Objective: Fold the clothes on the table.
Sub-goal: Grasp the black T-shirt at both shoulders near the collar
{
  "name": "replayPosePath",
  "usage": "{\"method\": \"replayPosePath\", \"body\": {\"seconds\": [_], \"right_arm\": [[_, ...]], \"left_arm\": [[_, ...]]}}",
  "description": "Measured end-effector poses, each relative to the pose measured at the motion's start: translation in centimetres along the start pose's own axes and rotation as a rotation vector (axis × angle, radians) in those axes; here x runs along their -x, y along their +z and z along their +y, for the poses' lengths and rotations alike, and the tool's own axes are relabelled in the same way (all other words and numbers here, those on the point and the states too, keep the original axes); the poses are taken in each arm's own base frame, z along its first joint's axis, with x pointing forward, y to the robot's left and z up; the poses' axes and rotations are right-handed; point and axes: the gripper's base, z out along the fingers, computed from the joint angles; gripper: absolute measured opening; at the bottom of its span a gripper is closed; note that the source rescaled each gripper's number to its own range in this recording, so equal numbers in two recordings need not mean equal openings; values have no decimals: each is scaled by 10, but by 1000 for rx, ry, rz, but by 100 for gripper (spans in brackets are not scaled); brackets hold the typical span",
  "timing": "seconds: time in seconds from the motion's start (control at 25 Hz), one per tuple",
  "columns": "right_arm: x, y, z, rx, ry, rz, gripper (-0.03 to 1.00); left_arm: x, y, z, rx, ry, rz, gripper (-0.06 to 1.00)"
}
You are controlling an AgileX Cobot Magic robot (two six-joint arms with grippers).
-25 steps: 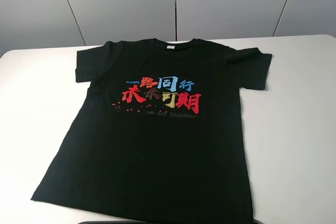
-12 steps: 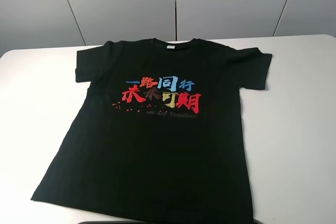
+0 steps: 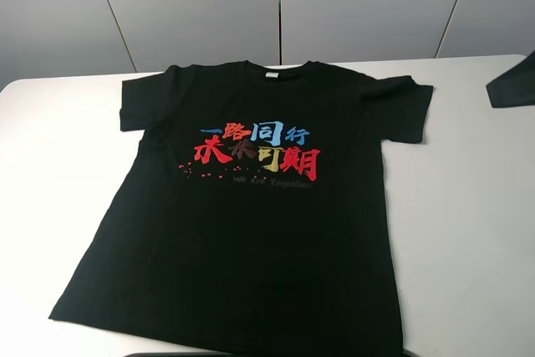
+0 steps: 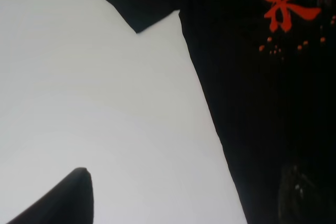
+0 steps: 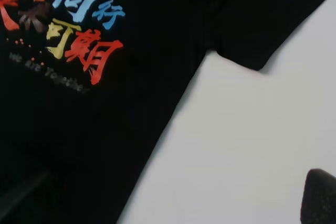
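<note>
The left gripper [image 4: 65, 200] shows two dark fingertips, one at the lower left of the left wrist frame, hanging over bare table [image 4: 105, 103], and one at the lower right, dim against the black shirt. Nothing sits in its jaws, and I take them as spread wide. The right gripper [image 5: 320, 198] is alike: one fingertip at the lower right of its frame, over white, the other at the lower left, dim over the shirt, jaws wide and empty.

From the high camera, the T-shirt [image 3: 259, 232] lies flat and face up in the middle of the frame. Its hem [image 3: 217, 334] is at the bottom edge and flares out toward the lower left. The coloured print [image 3: 255, 152] sits at the centre, and the sleeves [image 3: 142, 102] spread to either side in the upper half. The collar [image 3: 276, 68] is farthest, near the table's back edge. The right arm [image 3: 512, 81] is a dark shape at the upper right edge, and the left arm is out of this view.

I judge the step in hand to be the approach for the first grasp. I would bring each gripper down on the white side, just beside the cloth, and slide the lower finger under the edge. That way both layers get pinched, not the top one alone. Then I would lift only a little and fold inward along a line just outside the print. I would move both arms together, since cotton may drag and skew on this smooth top.
</note>
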Motion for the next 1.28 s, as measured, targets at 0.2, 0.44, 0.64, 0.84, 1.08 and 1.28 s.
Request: {"method": "replayPosePath", "body": {"seconds": [0.2,0.44,0.64,0.84,1.08,1.28], "right_arm": [[32,35,-5,53,-54,133,100],[45,83,8,112,-146,274,100],[49,113,4,123,-149,340,100],[47,136,0,131,-151,390,100],[46,150,-1,136,-146,410,100],[48,159,0,150,-153,408,100]], "left_arm": [[16,55,12,-44,57,105,92],[36,127,-5,-73,252,150,92],[48,179,-16,-109,350,235,92],[68,217,-24,-112,465,309,92],[80,257,-32,-162,544,403,92],[79,276,-33,-198,655,412,92]]}}
